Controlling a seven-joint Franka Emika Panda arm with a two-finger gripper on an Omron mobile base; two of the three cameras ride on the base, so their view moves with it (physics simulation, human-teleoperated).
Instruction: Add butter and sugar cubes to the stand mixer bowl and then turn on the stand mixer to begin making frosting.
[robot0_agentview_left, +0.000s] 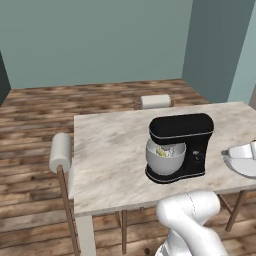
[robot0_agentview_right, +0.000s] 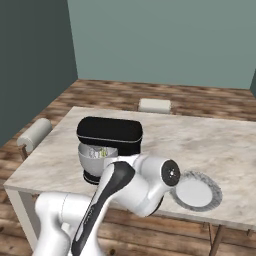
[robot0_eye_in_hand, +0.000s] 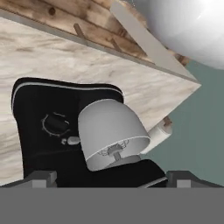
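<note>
Across the middle of the left base view a pale marbled table (robot0_agentview_left: 110, 155) is spread, set on pale legs over a floor (robot0_agentview_left: 35, 125) of brown planks. Behind it, teal-grey walls (robot0_agentview_left: 95, 40) close the room, with a darker corner at the upper right of the frame. Two chairs with light cushions are drawn up: one chair (robot0_agentview_left: 155, 101) at the far edge, another chair (robot0_agentview_left: 62, 152) at the left edge.

At centre right of that frame the stand mixer (robot0_agentview_left: 182, 142) is seen on the table, its black head lowered over the stand mixer bowl (robot0_agentview_left: 165, 159). Inside the bowl something pale yellow, taken to be the butter (robot0_agentview_left: 161, 152), is glimpsed beside the whisk; sugar cubes cannot be made out. A shallow grey-white plate (robot0_agentview_left: 242, 160) is seen at the right edge, near the mixer but apart from it.

In the hand view the mixer is shown rolled over, its dial (robot0_eye_in_hand: 56, 124) left of centre. The claw (robot0_eye_in_hand: 111, 179) is marked by two tips at the bottom corners, spread wide and holding nothing.
</note>
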